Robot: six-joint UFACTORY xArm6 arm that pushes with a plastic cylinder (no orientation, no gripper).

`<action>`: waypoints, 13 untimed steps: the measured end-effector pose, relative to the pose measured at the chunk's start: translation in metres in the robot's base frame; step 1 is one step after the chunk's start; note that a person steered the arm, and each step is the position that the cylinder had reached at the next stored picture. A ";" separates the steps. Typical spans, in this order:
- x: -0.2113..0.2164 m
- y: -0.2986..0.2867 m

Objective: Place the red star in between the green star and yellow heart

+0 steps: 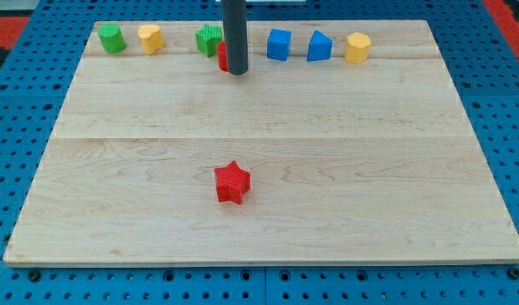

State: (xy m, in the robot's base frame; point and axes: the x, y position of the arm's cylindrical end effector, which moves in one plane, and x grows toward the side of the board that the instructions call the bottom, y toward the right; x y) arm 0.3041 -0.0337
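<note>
While the tool stands at the top row, the red star waits alone, well below it.

Item: red star, ridged, five blunt points, lying flat on the tabletop, well apart from my tip toward the view's bottom, nothing touching it. The tool is a bare rod with no jaws and carries nothing. My tip sits just right of the green star and against a small red block, shape half hidden. A left yellow block lies beyond the green star and a right yellow block lies well right of the tool; which is the heart I cannot tell. Judgement: my tip is on the wrong side for pushing, so it must first come round below the star.
</note>
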 end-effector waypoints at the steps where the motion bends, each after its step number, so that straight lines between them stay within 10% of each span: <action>1: 0.007 -0.013; 5: -0.004 -0.009; 7: 0.130 0.105; 9: 0.266 0.021; 10: 0.261 -0.042; 13: 0.209 0.007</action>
State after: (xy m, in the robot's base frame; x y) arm 0.5135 -0.0271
